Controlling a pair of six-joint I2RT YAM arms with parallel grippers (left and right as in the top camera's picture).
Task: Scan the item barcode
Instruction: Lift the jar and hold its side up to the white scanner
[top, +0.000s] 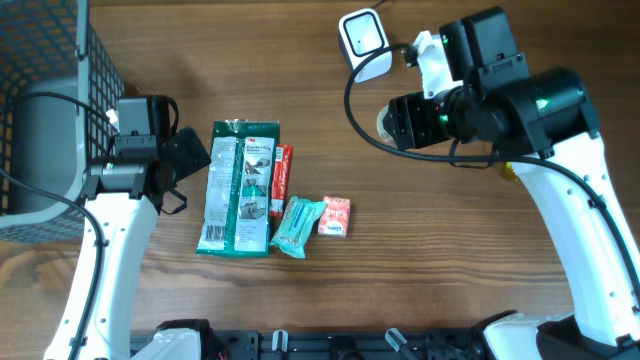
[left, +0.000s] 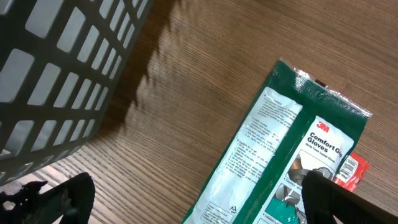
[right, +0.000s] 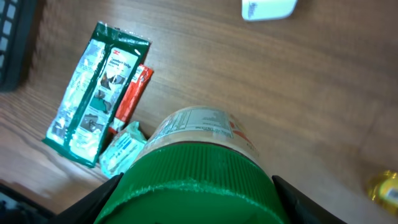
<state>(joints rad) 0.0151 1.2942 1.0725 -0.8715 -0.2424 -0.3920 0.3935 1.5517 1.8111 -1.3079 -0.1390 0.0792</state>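
My right gripper (right: 196, 200) is shut on a jar with a green ribbed lid (right: 193, 180) and a pale printed label, one finger on each side of the lid. In the overhead view the jar (top: 386, 120) hangs above the table just below the white scanner (top: 363, 42), whose lower edge also shows in the right wrist view (right: 267, 9). I cannot make out a barcode on the label. My left gripper (left: 199, 210) stands wide open with nothing in it, well above the table beside a green gloves packet (left: 280, 155), left of that packet in the overhead view (top: 188, 158).
Beside the gloves packet (top: 238, 188) lie a red packet (top: 282, 180), a teal pouch (top: 297, 226) and a small pink pack (top: 335, 216). A dark plastic basket (top: 50, 100) fills the far left. A yellow object (right: 385, 186) lies to the right, under my right arm.
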